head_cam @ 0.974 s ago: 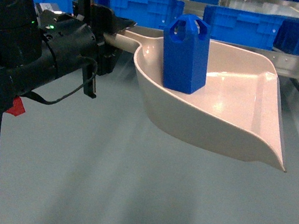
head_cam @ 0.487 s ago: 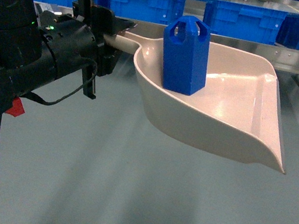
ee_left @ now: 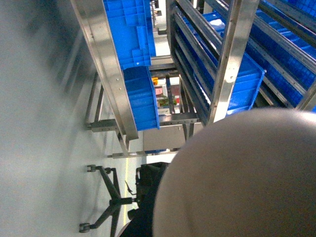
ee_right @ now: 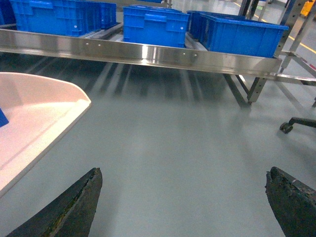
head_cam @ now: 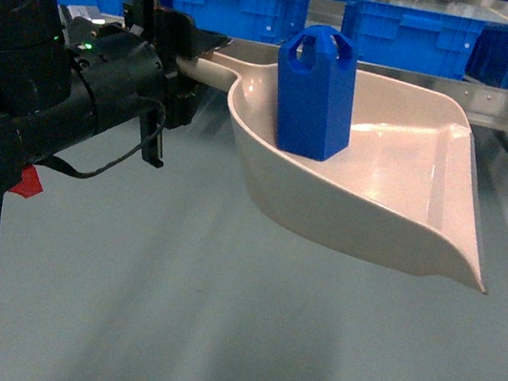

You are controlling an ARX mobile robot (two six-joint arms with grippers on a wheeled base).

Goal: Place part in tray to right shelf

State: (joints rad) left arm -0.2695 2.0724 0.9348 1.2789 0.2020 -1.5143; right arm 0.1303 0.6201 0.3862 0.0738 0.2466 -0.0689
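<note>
The blue part (head_cam: 316, 94) stands upright in the cream tray (head_cam: 398, 194), near its handle end. My left gripper (head_cam: 191, 69) is shut on the tray's handle and holds the tray in the air above the grey floor. The tray's underside (ee_left: 237, 177) fills the lower right of the left wrist view and hides the jaws there. The steel shelf (head_cam: 500, 102) runs across behind the tray. In the right wrist view my right gripper (ee_right: 183, 172) is open over bare floor, with the tray's lip (ee_right: 34, 113) at its left and the shelf rail (ee_right: 148, 52) ahead.
Large blue crates (head_cam: 404, 35) sit in a row on the shelf (ee_right: 153, 22). Slanted steel legs (ee_right: 252, 89) stand under the rail's right end. A chair caster (ee_right: 286, 127) is on the floor at the right. A black chair base (ee_left: 106, 197) shows in the left wrist view.
The shelf and crates have drifted slightly up and left in the head view. The tray, the part and my left arm keep the same pose.
</note>
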